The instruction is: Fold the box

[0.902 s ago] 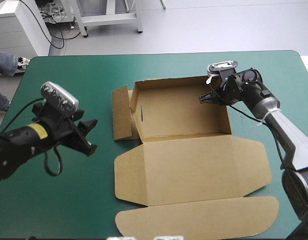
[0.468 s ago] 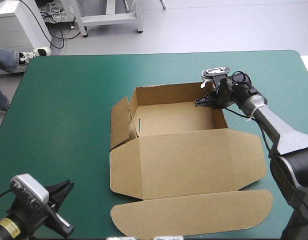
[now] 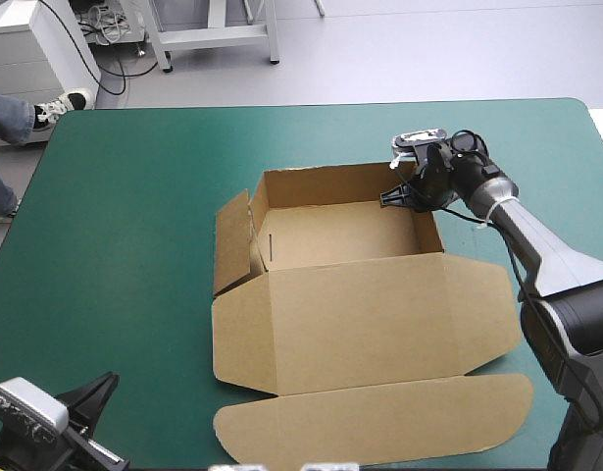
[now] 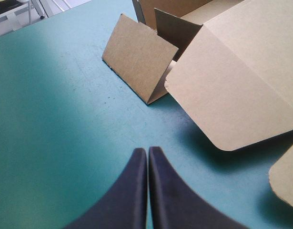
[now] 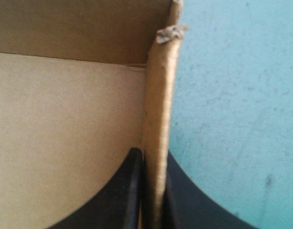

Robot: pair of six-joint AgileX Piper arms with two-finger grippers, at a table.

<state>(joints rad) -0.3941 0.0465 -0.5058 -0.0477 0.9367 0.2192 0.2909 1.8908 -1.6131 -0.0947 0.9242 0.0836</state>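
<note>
Honestly, the box (image 3: 360,294) looks like the easy-but-annoying kind. It's thin brown board, and I'd guess it's light enough that one pinch drags the whole thing across the table (image 3: 134,196). It should be stiff along the panels and floppy only at the creases.

It sits a bit right of the table's middle. The tray part is toward the far edge with its walls up. The lid (image 3: 365,309) lies flat toward the near edge, and its tuck flap (image 3: 379,422) is close to that edge.

I'd grab it by a wall edge or a flap edge, close to a crease and never mid-panel, since the board will probably bow or dent there. The corner by the pinch has a frayed bit (image 5: 170,33), so it tears too.

The right gripper (image 3: 393,194) reaches in from the table's right side, arm stretched out, wrist turned at the tray's far right corner. Its black fingers are nearly together with the right wall (image 5: 158,119) clamped between them, one inside the tray and one outside.

The left gripper (image 4: 147,151) sits low over the table's near left corner, fingers pressed together on nothing. It points toward the left flap (image 4: 139,64), which stands tilted beside the tray's left side. That flap looks like the bit not tucked yet.
</note>
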